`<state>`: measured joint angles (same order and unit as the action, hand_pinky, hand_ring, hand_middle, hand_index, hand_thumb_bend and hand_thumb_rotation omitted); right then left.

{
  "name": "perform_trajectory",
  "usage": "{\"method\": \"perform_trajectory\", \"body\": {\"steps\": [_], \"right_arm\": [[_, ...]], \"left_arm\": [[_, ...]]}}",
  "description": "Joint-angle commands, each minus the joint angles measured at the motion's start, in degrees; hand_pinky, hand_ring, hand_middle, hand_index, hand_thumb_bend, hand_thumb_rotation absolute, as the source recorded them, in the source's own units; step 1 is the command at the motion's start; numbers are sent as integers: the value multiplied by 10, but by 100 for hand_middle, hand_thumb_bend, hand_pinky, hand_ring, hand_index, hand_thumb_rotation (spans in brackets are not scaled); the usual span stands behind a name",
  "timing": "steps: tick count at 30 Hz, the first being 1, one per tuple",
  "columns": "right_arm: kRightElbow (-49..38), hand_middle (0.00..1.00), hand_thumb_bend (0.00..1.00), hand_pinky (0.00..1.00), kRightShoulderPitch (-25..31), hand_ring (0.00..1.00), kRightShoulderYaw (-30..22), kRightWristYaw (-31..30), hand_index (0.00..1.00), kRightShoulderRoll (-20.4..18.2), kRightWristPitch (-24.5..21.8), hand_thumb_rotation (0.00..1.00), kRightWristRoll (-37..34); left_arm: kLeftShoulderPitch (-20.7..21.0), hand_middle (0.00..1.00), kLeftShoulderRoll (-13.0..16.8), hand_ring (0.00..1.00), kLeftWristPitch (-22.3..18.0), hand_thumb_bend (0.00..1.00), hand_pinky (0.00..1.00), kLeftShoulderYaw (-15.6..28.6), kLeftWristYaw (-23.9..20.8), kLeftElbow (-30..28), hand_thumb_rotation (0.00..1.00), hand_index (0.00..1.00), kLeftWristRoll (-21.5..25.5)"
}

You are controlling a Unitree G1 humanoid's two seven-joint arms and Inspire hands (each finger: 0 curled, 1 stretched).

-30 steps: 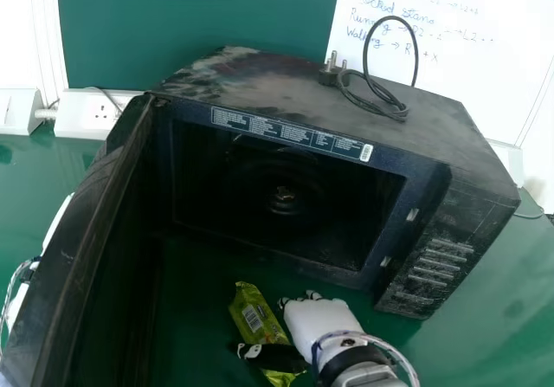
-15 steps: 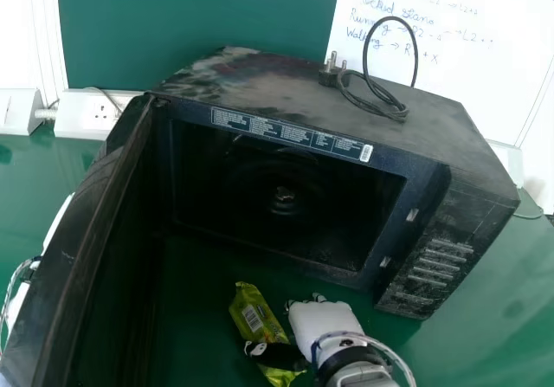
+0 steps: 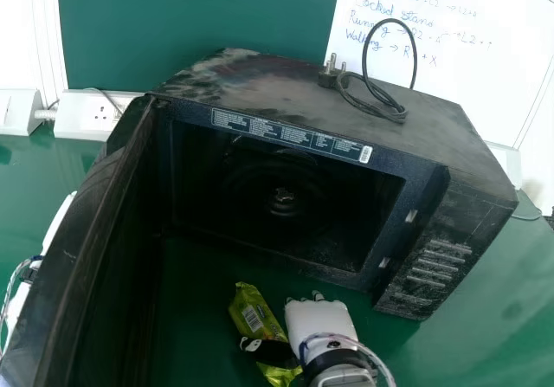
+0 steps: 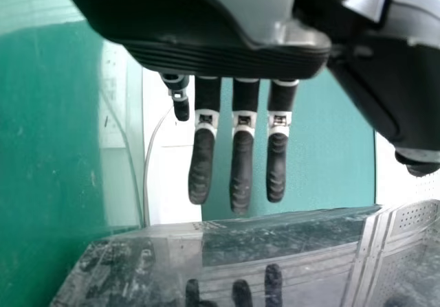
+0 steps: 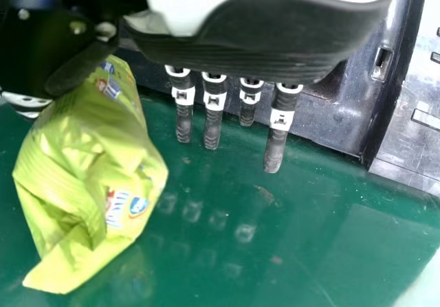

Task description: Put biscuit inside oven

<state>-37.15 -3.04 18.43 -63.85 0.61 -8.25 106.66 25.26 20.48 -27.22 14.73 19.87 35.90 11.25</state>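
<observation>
At the far left the left hand [image 4: 240, 173] is by the open door [image 3: 78, 231], its fingers straight and apart, empty; the door is a dusty, glossy slab. Right of it, the biscuit [image 3: 251, 305] lies on the bench [image 3: 195, 335], on the near side of the oven's [image 3: 260, 80] front edge, in crinkled, shiny yellow-green film, twisted to a pointed end. The right hand [image 3: 320, 325], white shell and ribbed black pads, has swung its wrist a little leftward while the biscuit has stayed put. Its fingers are wide and straight, the thumb crossing the wrapper; contact I can't confirm. So it looks like lining up, with the grasp still to come. The oven is boxy, its dark mouth open; a rubbery cable [image 3: 389, 21] loops on top.
</observation>
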Motion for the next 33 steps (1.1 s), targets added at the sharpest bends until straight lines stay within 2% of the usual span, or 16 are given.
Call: {"method": "perform_trajectory", "body": {"steps": [1, 12, 17, 22, 26, 30, 33], "right_arm": [[28, 89, 94, 71, 19, 83, -2, -12, 90, -5, -2, 57, 0], [53, 87, 94, 71, 14, 82, 5, -16, 90, -13, -3, 57, 6], [54, 90, 94, 76, 16, 86, 10, -14, 91, -21, -8, 54, 7], [53, 89, 93, 72, 19, 84, 24, -11, 91, -12, 4, 55, 7], [51, 88, 93, 74, 22, 83, 41, -10, 89, 0, 19, 57, 8], [49, 84, 93, 67, 24, 77, 63, -8, 86, 8, 33, 60, 18], [43, 75, 88, 56, 24, 68, 82, 2, 80, 25, 53, 60, 20]], "left_arm": [[-7, 40, 0, 33, 2, 52, 27, -1, 0, -10, 7, 49, 0], [-5, 40, 0, 32, 2, 52, 27, 0, 2, -9, 7, 49, 3], [-5, 40, 0, 32, 4, 52, 27, -1, 0, -11, 7, 49, 1], [-4, 40, 0, 33, 0, 52, 27, -1, -1, -8, 7, 49, 0], [-3, 40, -1, 33, 2, 52, 27, -1, -3, -8, 7, 49, -1], [-3, 40, -1, 33, 0, 52, 27, -2, -3, -9, 7, 49, -2], [-3, 40, -1, 33, 0, 52, 27, -2, -3, -9, 7, 49, -2]]}}
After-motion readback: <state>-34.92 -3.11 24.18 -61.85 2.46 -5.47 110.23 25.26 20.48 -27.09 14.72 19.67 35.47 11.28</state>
